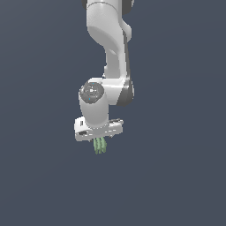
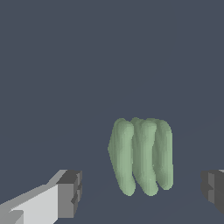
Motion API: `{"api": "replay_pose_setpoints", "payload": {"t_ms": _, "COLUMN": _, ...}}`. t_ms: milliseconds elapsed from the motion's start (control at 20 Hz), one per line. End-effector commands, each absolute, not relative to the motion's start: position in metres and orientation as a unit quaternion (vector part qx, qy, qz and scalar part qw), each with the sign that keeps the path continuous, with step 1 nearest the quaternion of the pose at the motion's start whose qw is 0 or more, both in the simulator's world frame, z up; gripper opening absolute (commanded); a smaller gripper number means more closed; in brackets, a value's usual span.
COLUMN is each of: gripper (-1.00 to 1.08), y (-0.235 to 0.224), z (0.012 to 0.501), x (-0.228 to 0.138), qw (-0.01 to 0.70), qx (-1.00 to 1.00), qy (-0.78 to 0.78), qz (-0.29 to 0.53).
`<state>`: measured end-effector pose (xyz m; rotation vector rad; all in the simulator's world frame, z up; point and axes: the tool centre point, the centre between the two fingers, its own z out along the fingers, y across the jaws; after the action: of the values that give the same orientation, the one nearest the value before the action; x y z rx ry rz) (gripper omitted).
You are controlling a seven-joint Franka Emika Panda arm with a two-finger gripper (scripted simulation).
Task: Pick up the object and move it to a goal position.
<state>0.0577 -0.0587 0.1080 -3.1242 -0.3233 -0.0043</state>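
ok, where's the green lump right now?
In the exterior view the green lump sits directly beneath the gripper, just left of frame centre. The wrist view shows it between the two open fingers, touching neither.

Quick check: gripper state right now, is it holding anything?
Gripper: open. The fingers stand apart on either side of the green object with a gap on each side; nothing is held.
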Motion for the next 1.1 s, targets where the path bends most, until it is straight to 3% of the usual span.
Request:
{"api": "replay_pose_setpoints", "payload": {"t_ms": 0, "gripper": 1.00, "y": -0.063, "z": 0.102, "x": 0.060, "qw": 0.000, "qx": -0.994, "qy": -0.111, "qz": -0.001}}
{"api": "replay_pose_setpoints", "payload": {"t_ms": 1050, "gripper": 1.00, "y": -0.065, "z": 0.048, "x": 0.061, "qw": 0.000, "qx": -0.993, "qy": -0.115, "qz": 0.000}}
